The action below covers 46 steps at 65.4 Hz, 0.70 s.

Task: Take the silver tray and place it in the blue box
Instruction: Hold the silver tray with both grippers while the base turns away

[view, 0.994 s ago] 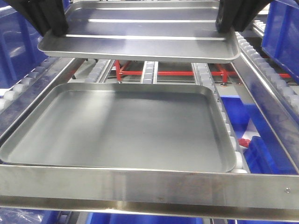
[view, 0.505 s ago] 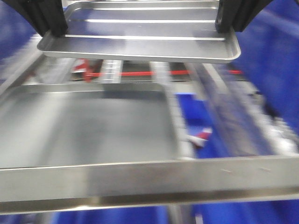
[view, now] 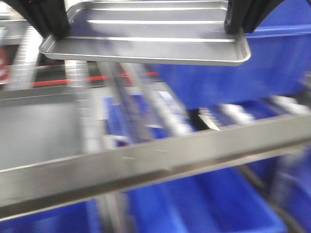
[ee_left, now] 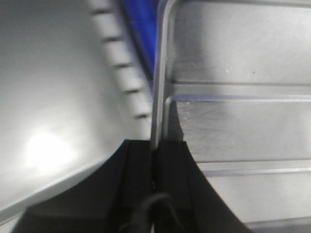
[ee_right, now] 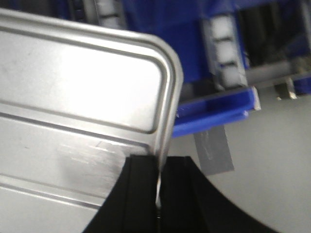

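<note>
At lower left, a blurred grey tray (view: 34, 136) is seen. Above it, the left claw (view: 59, 33) is pinched onto the left rim of the silver tray (view: 146, 46), with a black finger pressed on each side of the edge. The tray is held level in the air. Its right rim is clamped likewise by the right claw (view: 234, 28). A blurred blue box (view: 218, 82) is seen behind, at right.
</note>
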Available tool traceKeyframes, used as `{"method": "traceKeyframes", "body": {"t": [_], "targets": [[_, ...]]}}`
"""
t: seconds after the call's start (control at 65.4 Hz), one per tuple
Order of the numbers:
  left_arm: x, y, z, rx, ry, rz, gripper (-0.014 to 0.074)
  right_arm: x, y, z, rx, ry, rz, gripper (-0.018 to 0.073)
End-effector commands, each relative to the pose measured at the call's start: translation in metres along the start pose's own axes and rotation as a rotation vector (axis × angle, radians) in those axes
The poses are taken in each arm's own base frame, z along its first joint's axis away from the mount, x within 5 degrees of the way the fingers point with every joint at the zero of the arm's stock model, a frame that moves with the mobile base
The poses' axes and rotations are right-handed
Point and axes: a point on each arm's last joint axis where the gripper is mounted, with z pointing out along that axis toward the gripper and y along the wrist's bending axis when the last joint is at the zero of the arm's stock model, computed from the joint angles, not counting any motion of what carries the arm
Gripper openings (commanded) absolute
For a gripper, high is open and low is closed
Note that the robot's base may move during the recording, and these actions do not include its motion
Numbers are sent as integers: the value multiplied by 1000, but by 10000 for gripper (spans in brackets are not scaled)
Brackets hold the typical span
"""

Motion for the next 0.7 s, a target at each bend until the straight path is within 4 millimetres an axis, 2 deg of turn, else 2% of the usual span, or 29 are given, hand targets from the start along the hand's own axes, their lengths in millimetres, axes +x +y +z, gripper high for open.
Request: {"method": "traceKeyframes", "body": {"t": [0.0,0.688], "targets": [[-9,0,-26,25,-115,9,-105,-9,-5,-22,2,-90,-33,59],[-9,0,-26,25,-115,9,-105,-9,-5,-22,2,-90,-33,59]]}}
